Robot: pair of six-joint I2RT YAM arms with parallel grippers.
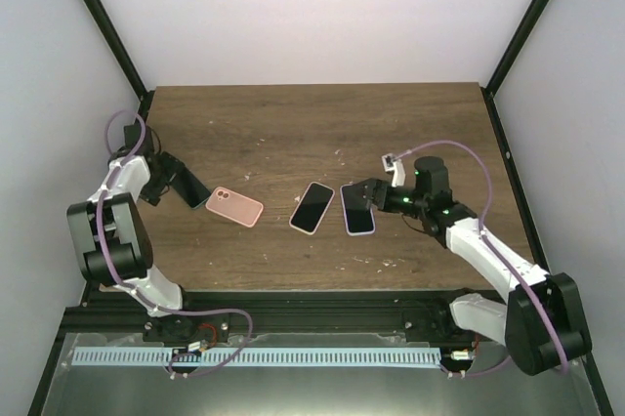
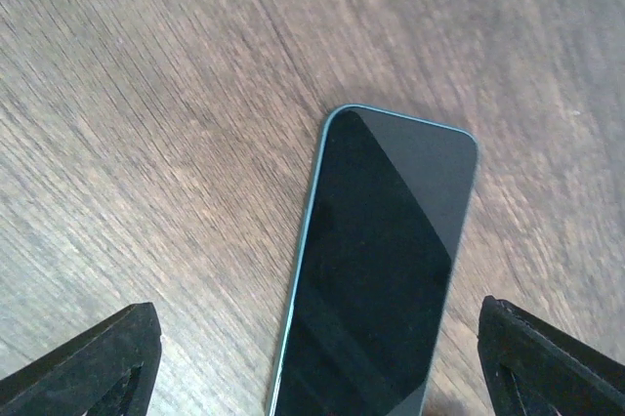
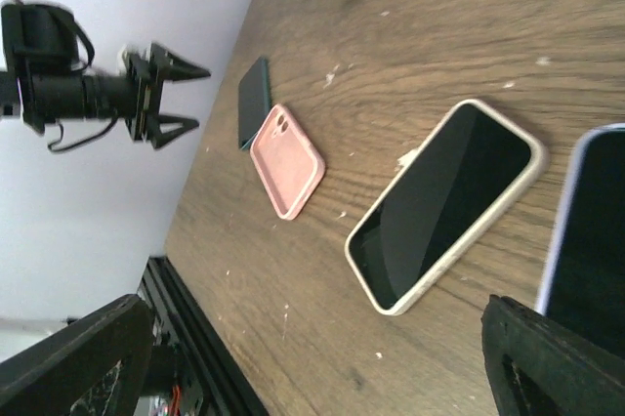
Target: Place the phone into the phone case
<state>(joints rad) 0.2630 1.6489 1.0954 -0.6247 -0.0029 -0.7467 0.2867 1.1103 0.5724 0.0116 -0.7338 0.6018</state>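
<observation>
Left wrist view cuts off the phone's point(image 2: 381, 270) lower end; left fingers point(image 2: 98, 367) wide beside it, right fingers point(image 3: 557, 357) wide too.

Bright even light, soft shadows, mild blur

The teal phone point(image 2: 381, 270) is cut off by the left wrist view's bottom edge, and the lilac-cased phone point(image 3: 594, 230) is cropped by the right wrist view's right edge.

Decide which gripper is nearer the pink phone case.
Left. The left gripper hangs just left of the pink phone case; the right gripper is well to its right, beyond the cream-edged phone.
</observation>
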